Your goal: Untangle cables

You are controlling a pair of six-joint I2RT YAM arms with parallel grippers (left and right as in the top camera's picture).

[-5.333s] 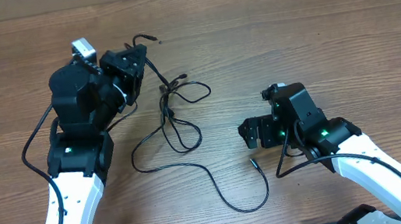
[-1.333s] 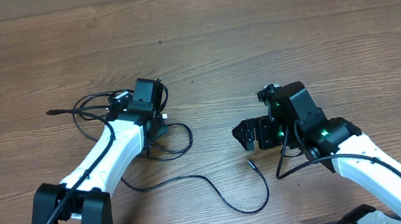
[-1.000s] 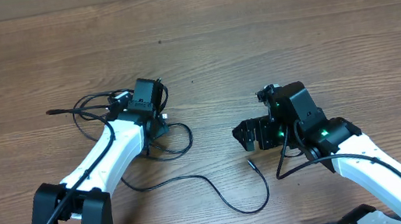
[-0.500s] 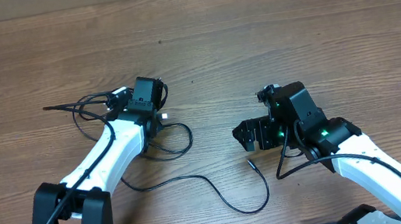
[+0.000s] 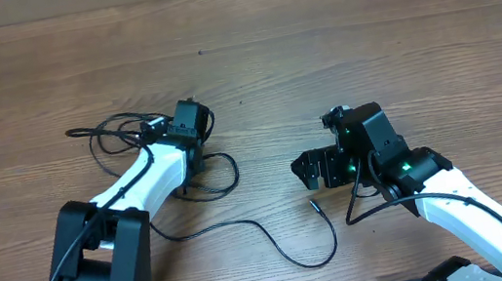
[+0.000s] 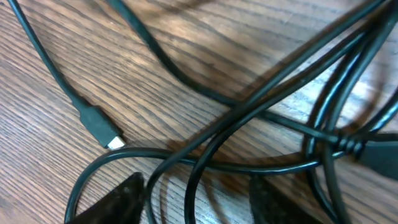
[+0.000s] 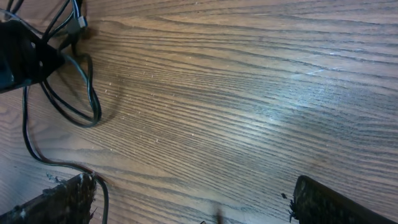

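left gripper point(image 6: 193, 199) half-open astride thin black tangled cables point(image 6: 339, 144) on brown wooden table point(image 5: 366, 45); right gripper point(image 7: 196, 205) wide, right of cables.

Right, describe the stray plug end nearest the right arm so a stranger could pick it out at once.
On the wooden table, find the right end effector at centre right. Just below it in the overhead view lies a small plug tip, ending one long cable that swings down in a wide curve. Unlike the other ends, it lies alone, clear of the tangle on the left.
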